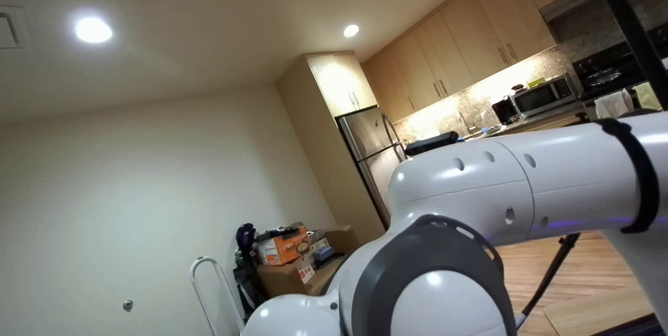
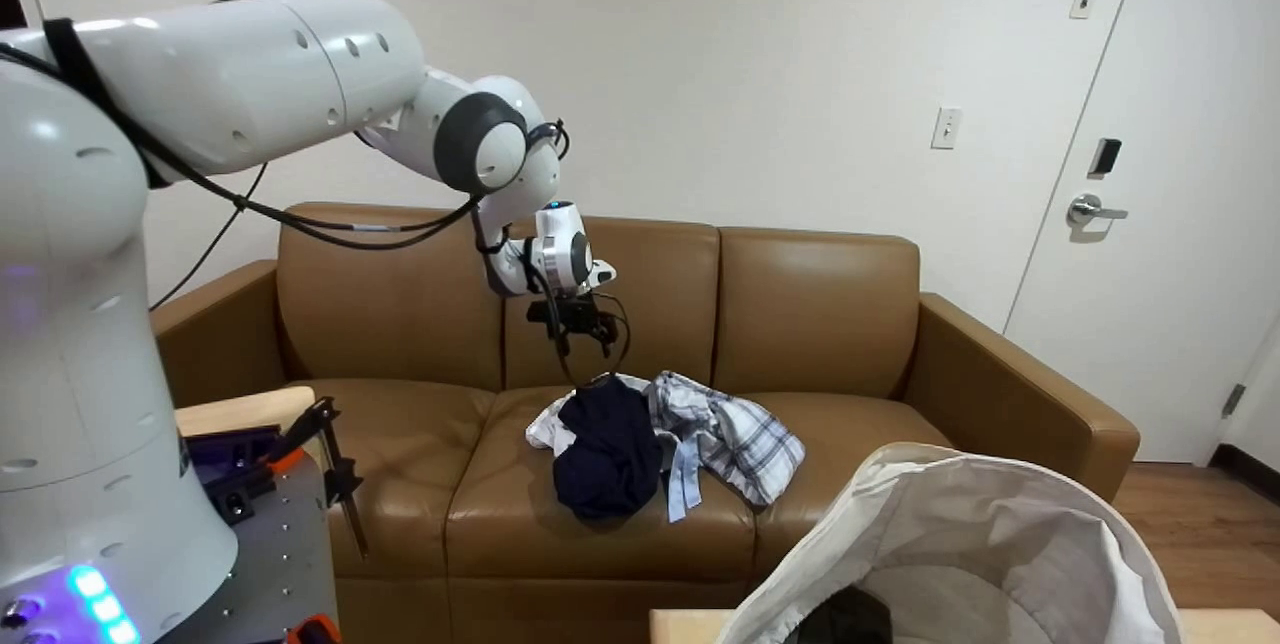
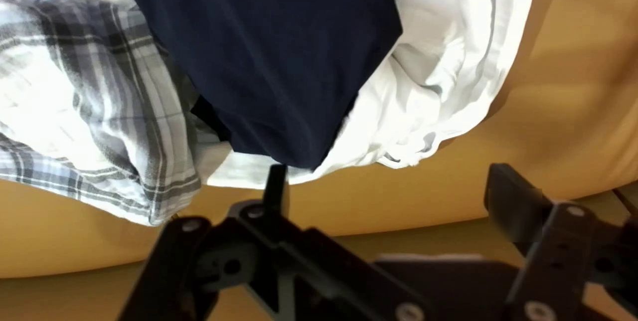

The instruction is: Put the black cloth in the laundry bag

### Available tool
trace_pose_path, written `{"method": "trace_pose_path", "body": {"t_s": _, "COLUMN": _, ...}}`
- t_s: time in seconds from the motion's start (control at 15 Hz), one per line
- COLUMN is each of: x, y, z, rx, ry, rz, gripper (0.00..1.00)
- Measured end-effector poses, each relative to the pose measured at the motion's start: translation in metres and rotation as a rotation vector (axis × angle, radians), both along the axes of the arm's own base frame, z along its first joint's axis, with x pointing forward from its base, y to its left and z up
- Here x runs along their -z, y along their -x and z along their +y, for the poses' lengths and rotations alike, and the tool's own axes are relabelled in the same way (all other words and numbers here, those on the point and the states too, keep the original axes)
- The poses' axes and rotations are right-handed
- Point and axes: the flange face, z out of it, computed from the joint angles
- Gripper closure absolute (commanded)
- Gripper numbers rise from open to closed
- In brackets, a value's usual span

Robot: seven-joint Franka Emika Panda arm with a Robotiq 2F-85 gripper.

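The dark cloth [image 2: 608, 459] lies over white fabric [image 3: 438, 81] beside a plaid cloth [image 2: 745, 439] on the brown sofa [image 2: 820, 314], well apart from the laundry bag [image 2: 990, 514]. My hand [image 3: 389, 189] hangs above them, spread wide (and empty).

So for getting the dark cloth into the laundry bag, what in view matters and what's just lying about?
For the job:
probably the dark navy cloth on the sofa
laundry bag
tool, open

Just lying about:
plaid cloth
white cloth
orange box
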Motion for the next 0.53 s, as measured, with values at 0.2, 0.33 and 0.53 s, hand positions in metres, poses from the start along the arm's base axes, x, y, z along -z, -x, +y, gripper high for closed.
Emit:
{"method": "trace_pose_path", "body": {"t_s": 0.2, "x": 0.005, "y": 0.002, "z": -0.008, "rx": 0.040, "ry": 0.067, "rz": 0.059, "gripper": 0.00}}
{"method": "trace_pose_path", "body": {"t_s": 0.33, "x": 0.006, "y": 0.004, "z": -0.020, "rx": 0.089, "ry": 0.150, "rz": 0.111, "gripper": 0.00}}
{"method": "trace_pose_path", "body": {"t_s": 0.53, "x": 0.007, "y": 0.010, "z": -0.038, "rx": 0.142, "ry": 0.233, "rz": 0.175, "gripper": 0.00}}
